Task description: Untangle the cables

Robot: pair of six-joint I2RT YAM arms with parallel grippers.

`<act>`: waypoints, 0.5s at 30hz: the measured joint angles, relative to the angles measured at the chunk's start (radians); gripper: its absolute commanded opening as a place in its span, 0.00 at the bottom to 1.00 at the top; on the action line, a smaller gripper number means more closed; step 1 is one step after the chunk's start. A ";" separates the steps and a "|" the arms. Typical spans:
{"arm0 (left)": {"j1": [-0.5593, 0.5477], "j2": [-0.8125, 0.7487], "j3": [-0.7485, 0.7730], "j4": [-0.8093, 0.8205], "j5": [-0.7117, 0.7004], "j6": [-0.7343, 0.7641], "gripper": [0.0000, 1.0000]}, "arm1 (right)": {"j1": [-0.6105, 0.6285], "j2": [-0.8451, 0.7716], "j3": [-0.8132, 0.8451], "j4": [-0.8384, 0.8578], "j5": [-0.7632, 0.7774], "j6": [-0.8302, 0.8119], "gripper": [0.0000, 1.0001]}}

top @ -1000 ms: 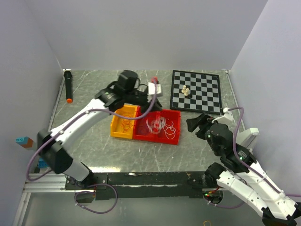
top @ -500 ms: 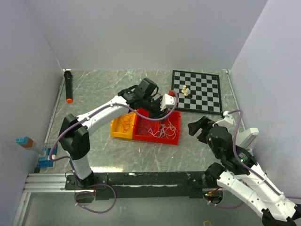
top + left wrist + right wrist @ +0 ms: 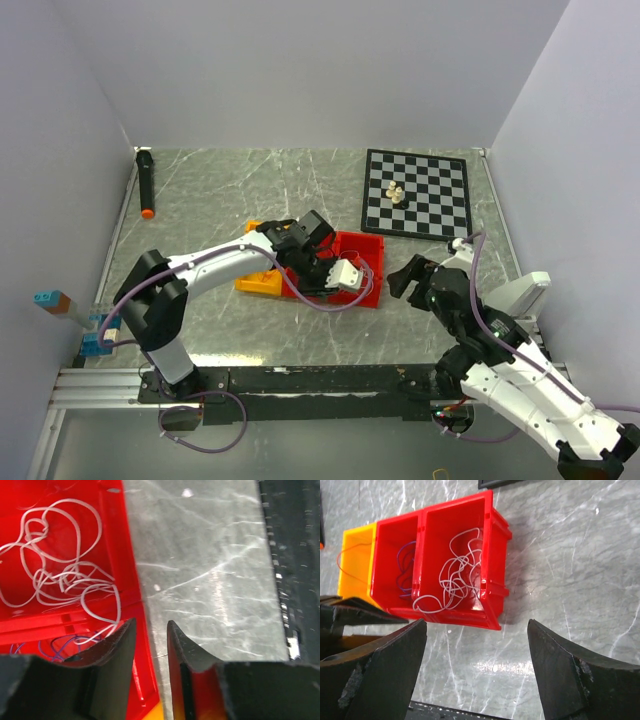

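The cables lie apart in a row of bins. A white cable curls in the right compartment of the red bin, a purple cable in its left compartment, and an orange cable in the yellow bin. My left gripper hangs low at the red bin's near wall, jaws a narrow gap apart and holding nothing. The white cable lies just beyond it. My right gripper stands wide open over bare table, near and right of the red bin. From above, my left arm covers most of the bins.
A chessboard with a few pieces lies at the back right. A black marker with an orange tip lies at the far left. Blue blocks sit at the left edge. A black rail runs along the near edge.
My left arm has swung from behind the bins across them to the red bin's near side, and its jaws have parted a little. The right gripper has shifted slightly towards the bin.
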 measured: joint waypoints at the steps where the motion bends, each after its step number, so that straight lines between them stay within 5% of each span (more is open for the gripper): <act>1: -0.002 0.000 -0.008 0.017 -0.013 -0.006 0.31 | 0.000 0.003 -0.002 0.002 -0.005 0.000 0.86; 15: -0.014 -0.016 -0.127 0.278 -0.186 -0.098 0.25 | 0.000 0.006 -0.018 0.031 -0.033 -0.004 0.81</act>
